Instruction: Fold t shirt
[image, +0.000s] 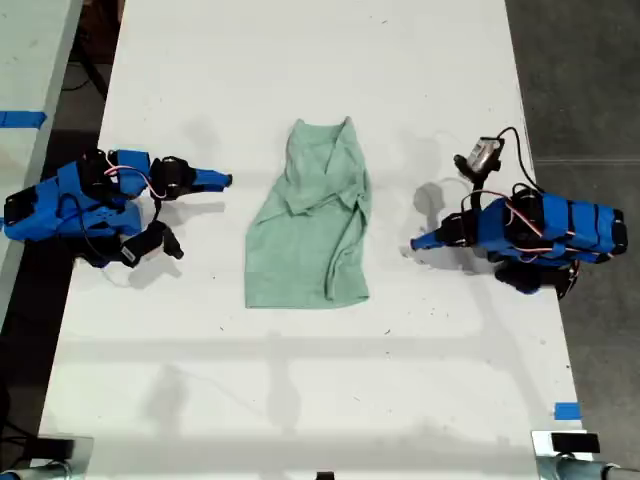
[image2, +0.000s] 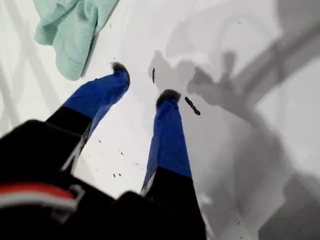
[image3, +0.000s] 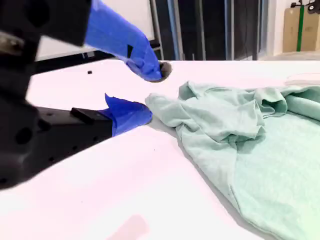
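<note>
The t shirt (image: 310, 240) is pale mint green and lies crumpled in the middle of the white table (image: 300, 380), collar end far, wider hem near. One side is folded over the body. My first gripper (image: 420, 242) is at the exterior view's right, a short way from the shirt's edge. It is open (image2: 144, 82) over bare table, with a shirt corner (image2: 75, 25) ahead of it. My second gripper (image: 225, 181) is at the exterior view's left, low over the table. It is open (image3: 152, 94) with nothing between its fingers, just short of the shirt's bunched edge (image3: 200, 107).
Both arm bases sit at the table's side edges in the exterior view. A blue tape piece (image: 566, 410) marks the near right of that view. A second table (image: 25, 60) stands beyond the left edge, and grey floor (image: 590, 80) lies past the right edge.
</note>
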